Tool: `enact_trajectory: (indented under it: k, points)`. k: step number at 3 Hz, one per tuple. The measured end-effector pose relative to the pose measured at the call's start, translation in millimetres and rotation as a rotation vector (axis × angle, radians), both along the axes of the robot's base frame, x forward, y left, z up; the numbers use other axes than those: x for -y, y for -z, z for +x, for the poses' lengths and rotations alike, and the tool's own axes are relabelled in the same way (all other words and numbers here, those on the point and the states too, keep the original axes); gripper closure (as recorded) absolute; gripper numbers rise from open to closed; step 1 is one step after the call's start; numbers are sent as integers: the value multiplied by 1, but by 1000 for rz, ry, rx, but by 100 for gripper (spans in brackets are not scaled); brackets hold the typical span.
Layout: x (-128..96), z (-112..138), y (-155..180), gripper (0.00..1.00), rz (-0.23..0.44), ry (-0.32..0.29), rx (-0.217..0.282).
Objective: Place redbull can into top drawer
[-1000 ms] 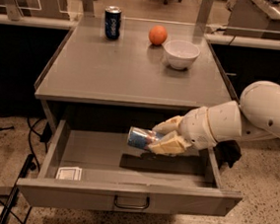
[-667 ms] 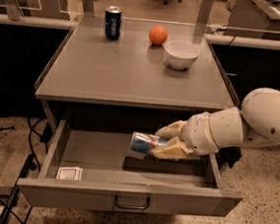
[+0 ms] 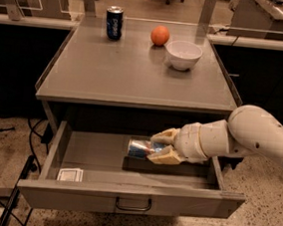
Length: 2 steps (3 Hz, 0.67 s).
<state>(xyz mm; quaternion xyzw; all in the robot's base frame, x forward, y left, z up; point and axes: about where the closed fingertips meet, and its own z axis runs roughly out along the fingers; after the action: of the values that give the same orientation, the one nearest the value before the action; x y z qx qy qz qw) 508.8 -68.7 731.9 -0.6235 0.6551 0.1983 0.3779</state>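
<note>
Since a second ago the slim blue-and-silver redbull can (image 3: 139, 147) has sunk lower into the wide grey metal top drawer (image 3: 92, 153) and turned closer to level; it now lies on its side, silver end pointing left, at or just above the drawer floor with a dark shadow under it. Whether it already rests on the floor cannot be told. The tan two-finger gripper (image 3: 154, 147) has come down with it from the right, and its fingers (image 3: 165, 136) are clamped on the can's right half, one on the far side and one on the near side.

The drawer stands pulled fully out toward the near side, its small bar handle (image 3: 133, 204) facing the camera, so the carry looks done; what seems left is to let go and draw the white arm (image 3: 252, 135) clear.

A small white card (image 3: 70, 174) lies in the drawer's near left corner, well apart from the can. On the grey tabletop (image 3: 134, 79) at the far side stand a dark blue Pepsi can (image 3: 114, 23), an orange ball-like fruit (image 3: 160, 35) and a white bowl (image 3: 183, 55).
</note>
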Motion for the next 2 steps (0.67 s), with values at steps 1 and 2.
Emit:
enact_trajectory:
  k: [1,2]
  points:
    - [-14,17,22,100,8,-37,14]
    - [-26,32,45,100,18,-63,-1]
